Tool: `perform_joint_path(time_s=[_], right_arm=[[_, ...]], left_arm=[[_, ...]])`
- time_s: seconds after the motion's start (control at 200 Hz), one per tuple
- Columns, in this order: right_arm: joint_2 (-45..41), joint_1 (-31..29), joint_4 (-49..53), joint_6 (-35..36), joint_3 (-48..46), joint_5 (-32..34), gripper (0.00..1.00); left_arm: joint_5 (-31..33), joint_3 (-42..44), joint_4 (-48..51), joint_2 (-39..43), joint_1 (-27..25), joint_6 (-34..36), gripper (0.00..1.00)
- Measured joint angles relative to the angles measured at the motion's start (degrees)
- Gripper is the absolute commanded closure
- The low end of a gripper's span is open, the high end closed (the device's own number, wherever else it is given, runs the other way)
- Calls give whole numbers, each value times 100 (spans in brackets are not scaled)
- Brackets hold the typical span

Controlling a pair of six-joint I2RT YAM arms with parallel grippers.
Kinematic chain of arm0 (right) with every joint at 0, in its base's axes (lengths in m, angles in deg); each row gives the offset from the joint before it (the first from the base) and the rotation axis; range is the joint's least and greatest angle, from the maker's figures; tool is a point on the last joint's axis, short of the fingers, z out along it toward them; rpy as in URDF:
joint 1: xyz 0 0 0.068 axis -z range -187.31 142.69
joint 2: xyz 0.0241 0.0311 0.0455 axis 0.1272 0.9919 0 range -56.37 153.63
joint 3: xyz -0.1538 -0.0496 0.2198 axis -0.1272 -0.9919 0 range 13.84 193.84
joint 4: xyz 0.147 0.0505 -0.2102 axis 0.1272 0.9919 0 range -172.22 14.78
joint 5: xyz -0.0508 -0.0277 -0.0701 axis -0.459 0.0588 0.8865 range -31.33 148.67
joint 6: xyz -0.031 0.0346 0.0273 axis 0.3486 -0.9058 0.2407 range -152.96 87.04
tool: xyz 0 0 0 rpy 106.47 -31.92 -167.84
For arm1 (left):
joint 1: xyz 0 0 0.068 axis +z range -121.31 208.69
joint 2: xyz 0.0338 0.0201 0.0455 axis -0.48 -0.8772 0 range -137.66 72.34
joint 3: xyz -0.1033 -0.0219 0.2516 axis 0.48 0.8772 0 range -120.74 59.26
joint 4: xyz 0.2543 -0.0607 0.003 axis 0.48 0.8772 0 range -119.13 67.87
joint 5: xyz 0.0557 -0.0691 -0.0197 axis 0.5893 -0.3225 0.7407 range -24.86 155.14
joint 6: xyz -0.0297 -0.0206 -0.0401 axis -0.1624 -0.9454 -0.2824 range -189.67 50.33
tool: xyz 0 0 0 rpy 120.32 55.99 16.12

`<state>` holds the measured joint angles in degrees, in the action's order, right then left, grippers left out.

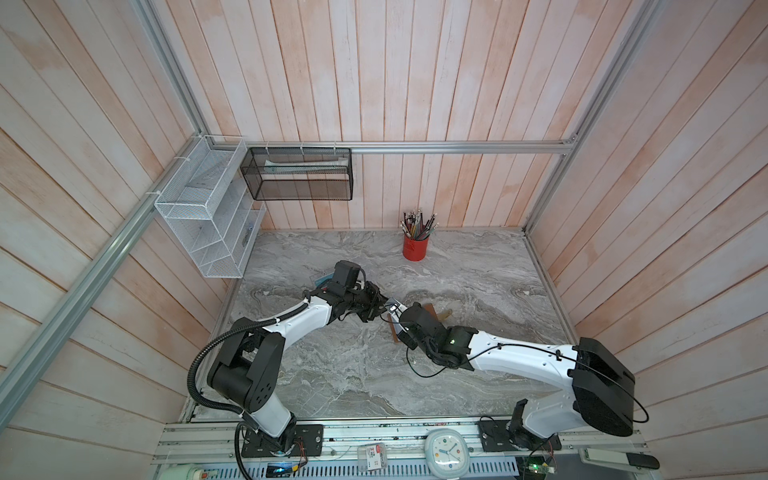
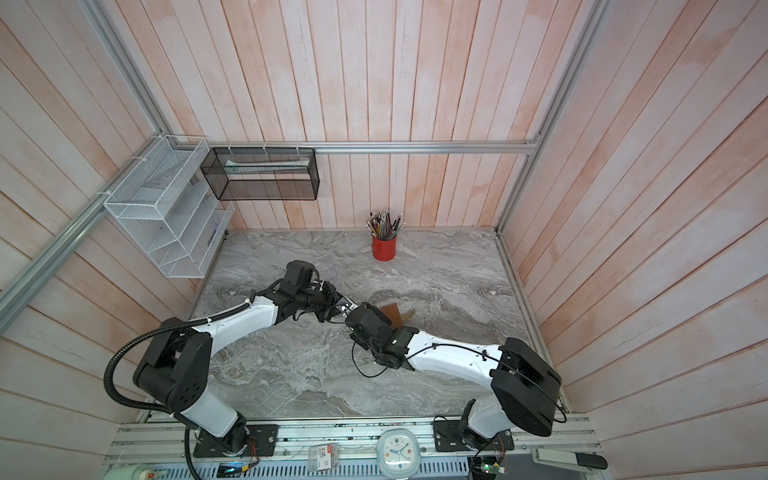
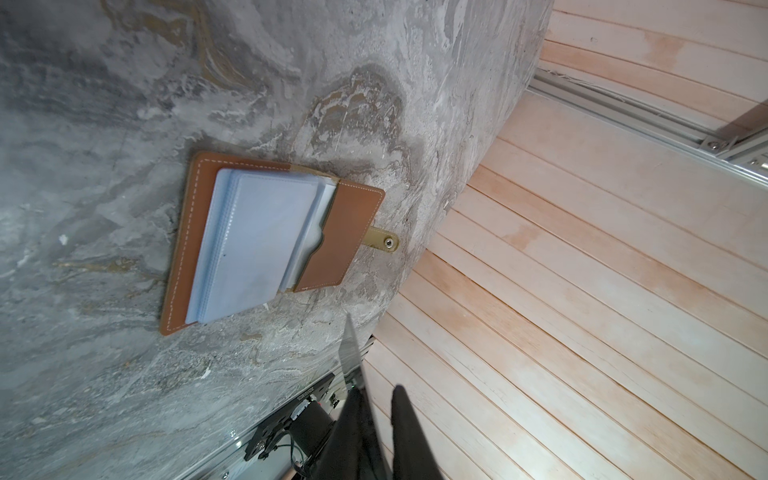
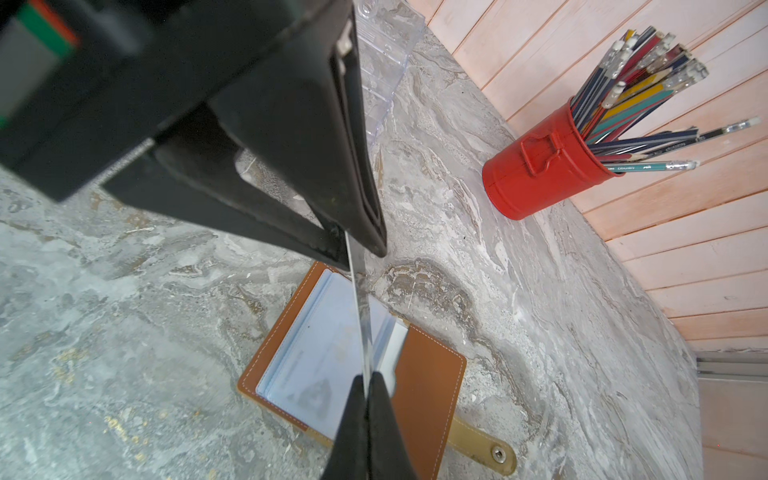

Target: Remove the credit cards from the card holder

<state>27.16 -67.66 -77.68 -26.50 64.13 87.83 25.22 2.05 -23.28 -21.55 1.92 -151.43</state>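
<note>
Right gripper clamps whitish credit card edge-on over open card holder; left gripper, at its 10 o'clock in a top view, brackets card's far end, jaws slightly apart.

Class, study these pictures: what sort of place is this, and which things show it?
Probably a robot test booth staged as a desk: aluminium frame, red tin of pencils, white wire wall rack.

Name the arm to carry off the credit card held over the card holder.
Left, likely: left end effector brackets the free end of the credit card; right end effector need only release.
</note>
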Motion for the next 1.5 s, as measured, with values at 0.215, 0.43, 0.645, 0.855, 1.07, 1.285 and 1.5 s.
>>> perform_joint_path(time_s=[0.215, 0.43, 0.645, 0.855, 1.07, 1.285, 1.5], right_arm=[[0, -26, -31, 66, -17, 74, 91], [7, -26, -136, 96, -28, 197, 72], [-133, -26, -188, 90, -74, 280, 45], [-748, -26, -201, -35, -201, 361, 19], [-1239, 98, -192, -358, -280, 341, 5], [-1325, 461, -146, -793, -280, -39, 4], [-1174, 844, 44, -1226, -181, -658, 2]], left_arm=[[-35, -46, 72, -11, 13, 96, 92], [-39, -61, 146, -66, 35, 258, 95], [-74, -63, 181, -129, 74, 334, 100], [-50, -63, 195, -136, 199, 334, 100], [525, -63, 557, 332, 498, 254, 100], [1497, -63, 927, 1241, 929, -245, 100], [2398, -92, 1773, 1471, 1064, -1167, 100]])
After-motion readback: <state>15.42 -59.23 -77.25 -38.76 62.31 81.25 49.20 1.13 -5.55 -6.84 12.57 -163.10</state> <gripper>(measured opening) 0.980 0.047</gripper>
